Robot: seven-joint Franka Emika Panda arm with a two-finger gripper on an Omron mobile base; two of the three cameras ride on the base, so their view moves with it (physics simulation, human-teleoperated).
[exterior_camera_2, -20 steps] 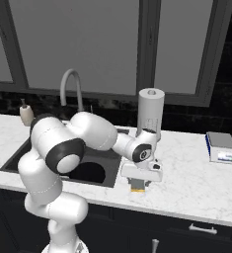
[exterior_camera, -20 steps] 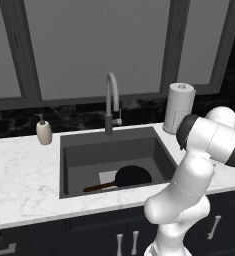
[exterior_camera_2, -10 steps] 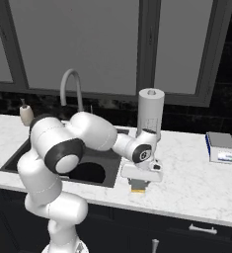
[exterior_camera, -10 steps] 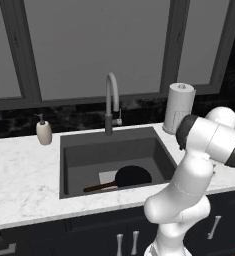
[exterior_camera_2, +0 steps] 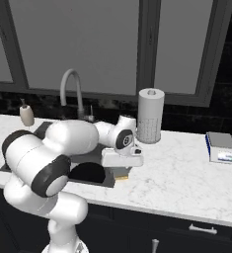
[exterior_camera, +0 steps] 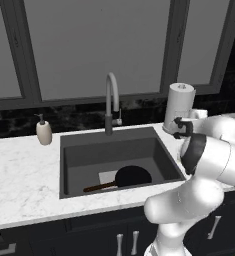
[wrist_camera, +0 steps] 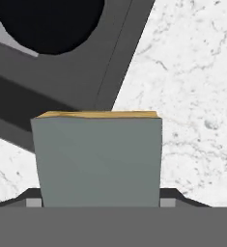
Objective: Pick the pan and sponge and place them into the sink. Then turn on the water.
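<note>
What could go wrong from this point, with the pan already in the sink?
The sponge sits between the pincer fingers right at the sink edge; whether the grip is firm cannot be told, so it may slip onto the counter. Dropped early, it could miss the basin. The faucet stands close to the arm's path.

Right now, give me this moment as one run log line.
pan: in sink | sponge: between gripper fingers, at sink's right rim | faucet: no water

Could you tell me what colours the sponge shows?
The sponge shows a grey-green face with a yellow edge along its top, seen best in the hand view.
</note>
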